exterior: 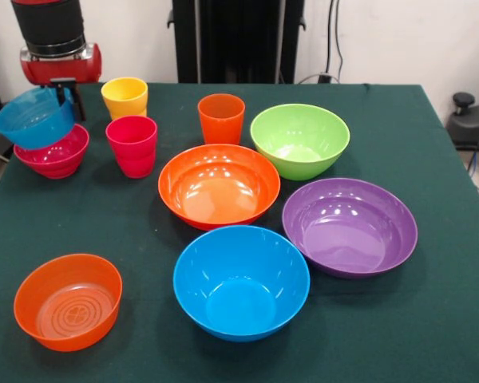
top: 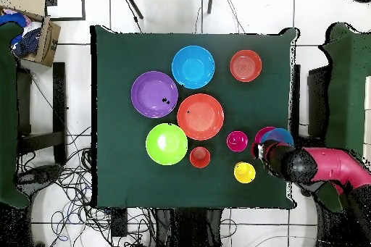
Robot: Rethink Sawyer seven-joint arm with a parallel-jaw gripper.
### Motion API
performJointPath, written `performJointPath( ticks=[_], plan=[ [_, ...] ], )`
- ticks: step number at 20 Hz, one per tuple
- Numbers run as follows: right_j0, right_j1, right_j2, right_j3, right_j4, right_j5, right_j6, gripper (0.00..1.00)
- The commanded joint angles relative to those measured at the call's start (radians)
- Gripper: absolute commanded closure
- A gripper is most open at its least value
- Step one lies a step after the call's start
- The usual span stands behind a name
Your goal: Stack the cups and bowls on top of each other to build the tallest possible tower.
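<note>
Green table [exterior: 431,319], translucent blue bowl [exterior: 33,118] over magenta bowl [exterior: 56,155]

Bowls: seven in total. Four are large: one orange [exterior: 219,184], one lime green [exterior: 300,140], one purple [exterior: 350,226], one blue [exterior: 241,282]. Three are small: one magenta [exterior: 54,155], one translucent blue [exterior: 33,118], one translucent orange [exterior: 68,302].

Cups: three in total, all ridged and narrower than the bowls: one yellow [exterior: 124,97], one red-pink [exterior: 132,145], one orange [exterior: 221,118].

Total count on the counter [exterior: 431,319]: ten items. The translucent blue bowl sits tilted above the magenta bowl near one counter edge.
</note>
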Motion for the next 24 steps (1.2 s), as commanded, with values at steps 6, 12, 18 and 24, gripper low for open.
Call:
performJointPath(
  ticks=[6, 12, 18, 24],
  plan=[
    [0.059, 0.02, 0.029, -0.029, -0.046, -0.006, -0.202, 1.0],
    [0.056, 0.016, 0.031, -0.026, -0.043, -0.001, -0.207, 1.0],
    [0.057, 0.017, 0.033, -0.028, -0.042, -0.002, -0.203, 1.0],
    [0.057, 0.027, 0.036, -0.023, -0.055, -0.056, -0.168, 1.0]
  ],
)
